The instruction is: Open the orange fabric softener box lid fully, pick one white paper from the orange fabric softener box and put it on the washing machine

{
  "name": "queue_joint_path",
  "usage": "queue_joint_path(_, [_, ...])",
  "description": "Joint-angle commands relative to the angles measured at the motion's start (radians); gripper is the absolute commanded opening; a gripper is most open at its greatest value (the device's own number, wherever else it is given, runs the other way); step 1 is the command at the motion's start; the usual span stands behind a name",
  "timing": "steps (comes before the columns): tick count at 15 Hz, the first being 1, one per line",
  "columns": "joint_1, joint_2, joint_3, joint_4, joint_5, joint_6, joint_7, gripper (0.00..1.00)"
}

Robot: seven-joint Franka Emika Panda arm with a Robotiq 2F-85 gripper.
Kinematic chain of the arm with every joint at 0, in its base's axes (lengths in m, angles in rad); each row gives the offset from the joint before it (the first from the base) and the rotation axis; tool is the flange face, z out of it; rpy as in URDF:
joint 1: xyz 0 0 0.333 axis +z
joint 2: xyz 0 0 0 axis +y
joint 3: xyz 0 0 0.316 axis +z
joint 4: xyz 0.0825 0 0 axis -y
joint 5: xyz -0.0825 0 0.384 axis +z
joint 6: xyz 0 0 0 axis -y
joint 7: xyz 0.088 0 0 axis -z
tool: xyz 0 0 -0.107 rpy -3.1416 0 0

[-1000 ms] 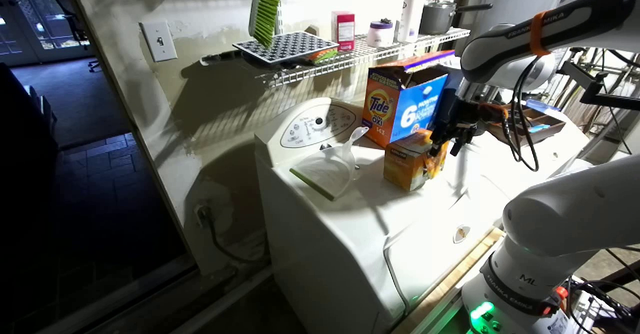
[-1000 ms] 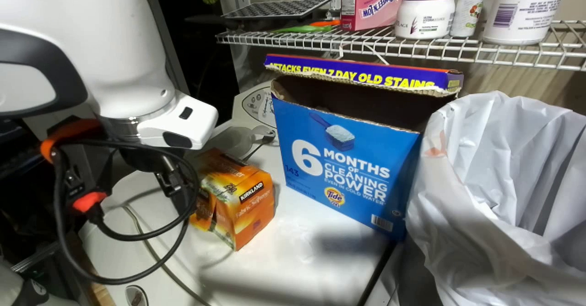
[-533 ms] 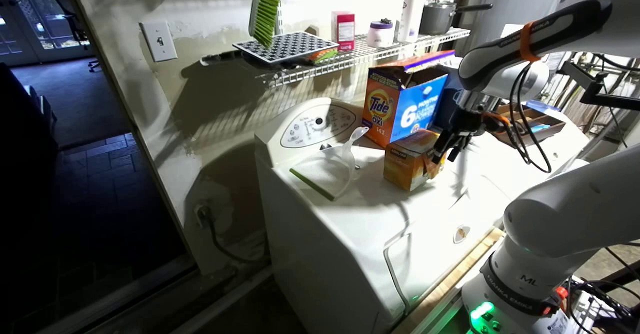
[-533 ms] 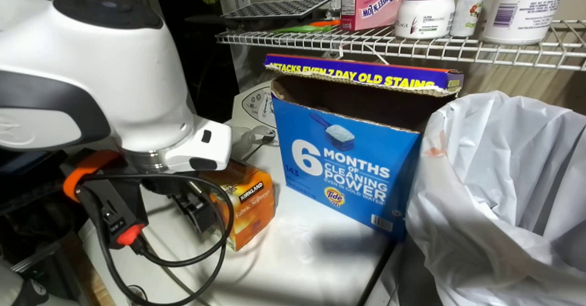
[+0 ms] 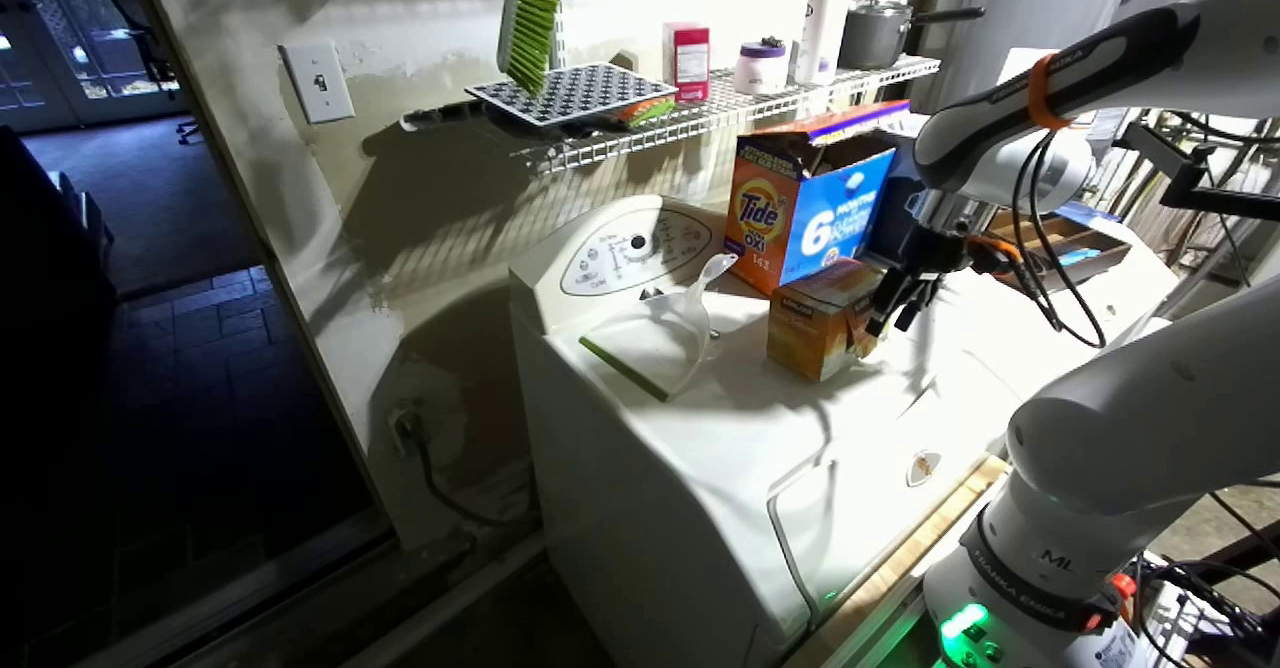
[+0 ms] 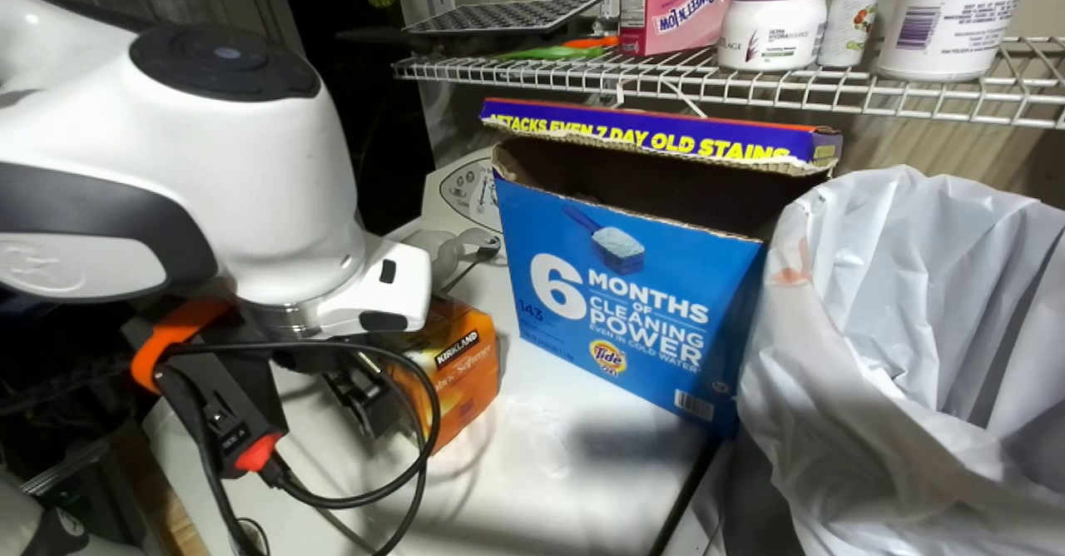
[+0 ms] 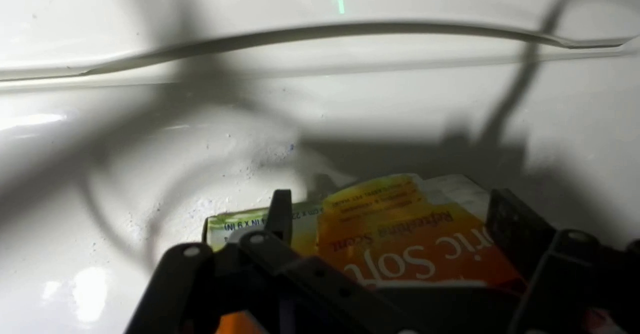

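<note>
The small orange fabric softener box (image 5: 798,336) stands upright on the white washing machine (image 5: 735,426) and also shows in an exterior view (image 6: 466,385). In the wrist view, an orange printed panel with a tabbed edge, apparently the lid (image 7: 395,239), lies between the fingers. My gripper (image 5: 890,324) is open and empty at the box's flap side. In the wrist view its fingers (image 7: 392,214) are spread wide, one at each side of the panel; contact cannot be told. The box's inside is hidden. No white paper can be made out.
A tall orange-and-blue Tide carton (image 6: 632,315) stands behind the box. A clear dustpan (image 5: 655,343) lies beside it. A wire shelf (image 6: 699,86) with bottles and boxes hangs above. A white-bagged bin (image 6: 907,356) and a brown divided tray (image 5: 1075,248) stand nearby.
My gripper has moved lower beside the box's flap side, and the arm has come down and rightward in an exterior view. The gripper stays open. The box stands in the same place.
</note>
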Motion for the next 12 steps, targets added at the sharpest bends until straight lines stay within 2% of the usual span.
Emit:
queue_joint_path(1, [0.017,0.037,-0.009,0.001,0.076,0.023,-0.071,1.00])
queue_joint_path(12, [0.032,0.065,0.015,0.001,0.207,0.034,-0.173,1.00])
